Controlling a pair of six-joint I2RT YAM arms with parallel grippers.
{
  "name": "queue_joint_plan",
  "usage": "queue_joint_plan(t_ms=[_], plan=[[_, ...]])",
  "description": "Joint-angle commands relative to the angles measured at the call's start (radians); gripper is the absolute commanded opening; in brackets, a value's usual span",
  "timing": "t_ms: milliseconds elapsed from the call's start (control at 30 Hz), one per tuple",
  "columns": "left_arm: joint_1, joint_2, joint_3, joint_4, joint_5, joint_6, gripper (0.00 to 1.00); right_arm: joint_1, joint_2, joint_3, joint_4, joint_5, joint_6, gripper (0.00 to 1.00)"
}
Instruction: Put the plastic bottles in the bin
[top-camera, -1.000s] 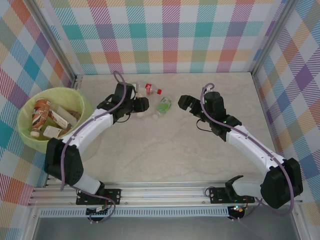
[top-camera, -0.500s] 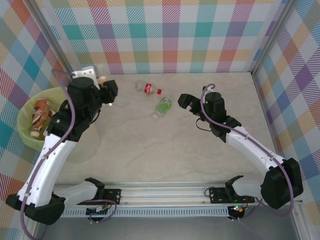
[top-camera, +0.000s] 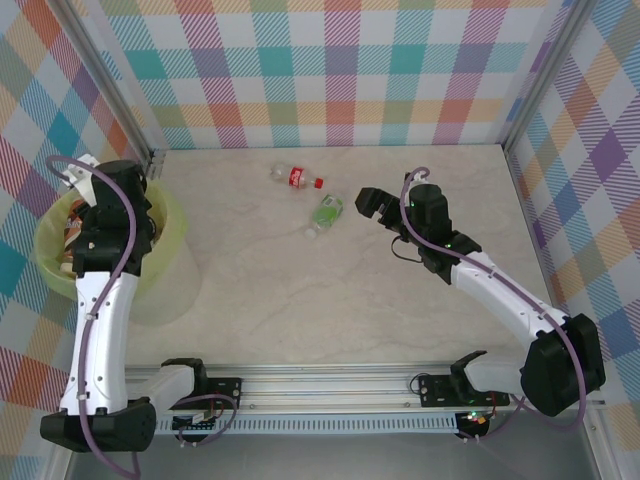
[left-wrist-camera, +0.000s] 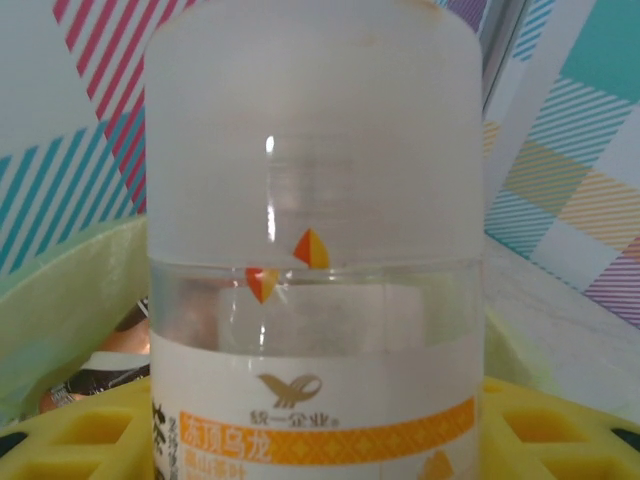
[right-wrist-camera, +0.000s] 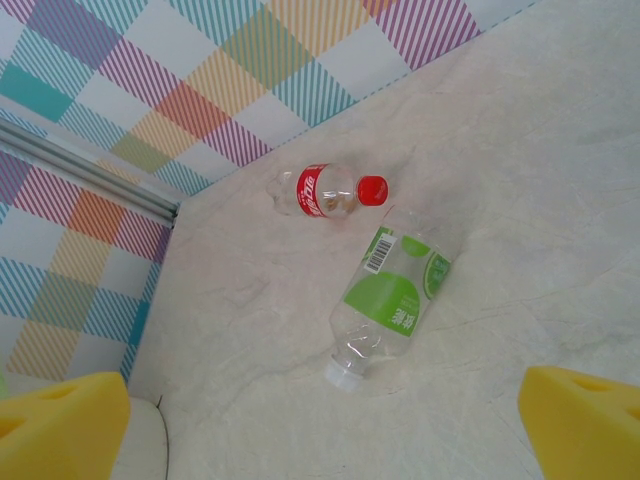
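Note:
My left gripper is shut on a clear plastic bottle with a white and orange label, gripped between its yellow pads. It hangs over the light yellow-green bin, whose wall shows behind the bottle. Several bottles lie inside the bin. A red-label bottle and a green-label bottle lie on the table. My right gripper is open just right of the green-label bottle, nothing between its pads.
The checked back wall and a metal corner post stand close behind the two lying bottles. The bin sits against the left wall. The marble-pattern tabletop stretches between the arms.
My left arm has swung from the table's middle back to the left, carrying the bottle over the bin. The right arm has not moved.

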Motion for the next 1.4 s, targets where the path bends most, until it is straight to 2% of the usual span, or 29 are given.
queue_joint_plan(t_ms=[0,67,167,200,333,433,533,600,967,1100,1200,1267,1367], plan=[[0.078,-0.017,-0.035,-0.021,0.134,-0.077,0.04,0.001,-0.014,0.001,0.005,0.013,0.002,1.00],[0.123,-0.013,-0.052,-0.033,0.202,-0.097,0.11,0.002,-0.004,0.005,-0.001,0.009,0.005,1.00],[0.149,-0.019,-0.079,-0.035,0.241,-0.102,0.22,0.001,0.018,0.024,-0.015,-0.005,0.007,1.00],[0.152,-0.026,-0.088,-0.031,0.249,-0.096,0.30,0.001,0.027,0.032,-0.020,-0.012,0.007,1.00],[0.153,-0.061,-0.110,-0.013,0.278,-0.083,0.73,0.001,0.065,0.062,-0.033,-0.030,0.014,1.00],[0.153,-0.082,-0.108,-0.006,0.339,-0.058,0.89,0.001,0.094,0.084,-0.041,-0.043,0.028,1.00],[0.153,-0.089,-0.092,-0.020,0.405,-0.043,0.99,0.001,0.134,0.113,-0.058,-0.067,0.033,1.00],[0.153,-0.092,-0.083,-0.025,0.458,-0.031,1.00,0.001,0.166,0.139,-0.080,-0.093,0.032,1.00],[0.153,-0.170,-0.126,0.122,0.979,-0.047,1.00,0.001,0.394,0.314,-0.205,-0.175,0.057,1.00],[0.152,-0.185,-0.161,0.199,1.178,-0.078,1.00,0.001,0.506,0.419,-0.295,-0.126,0.072,0.98],[0.153,-0.197,-0.216,0.295,1.312,-0.129,1.00,0.002,0.622,0.538,-0.383,-0.085,0.017,0.96],[0.153,-0.202,-0.258,0.361,1.375,-0.176,1.00,0.001,0.709,0.625,-0.439,-0.077,-0.012,0.95],[0.150,-0.207,-0.298,0.380,1.399,-0.208,1.00,0.001,0.831,0.776,-0.540,-0.075,-0.039,0.94]])
